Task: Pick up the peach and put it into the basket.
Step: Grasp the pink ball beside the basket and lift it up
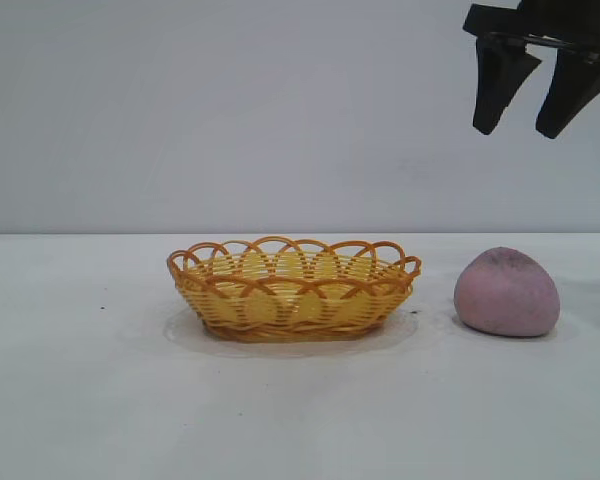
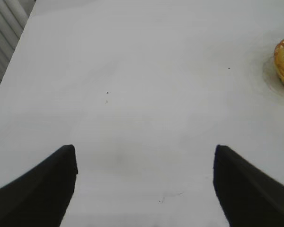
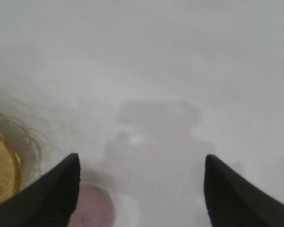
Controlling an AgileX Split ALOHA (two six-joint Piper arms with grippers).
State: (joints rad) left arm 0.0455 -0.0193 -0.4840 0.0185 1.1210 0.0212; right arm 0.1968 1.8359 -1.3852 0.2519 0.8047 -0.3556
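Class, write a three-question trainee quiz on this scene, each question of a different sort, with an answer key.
1. True or false: the peach lies inside the basket.
2. The right gripper is: A) shut on the peach; B) open, above the peach; C) resting in the basket.
3. Fill in: in the exterior view, the peach sits on the table to the ____ of the basket.

Key: 1 false; 2 B; 3 right.
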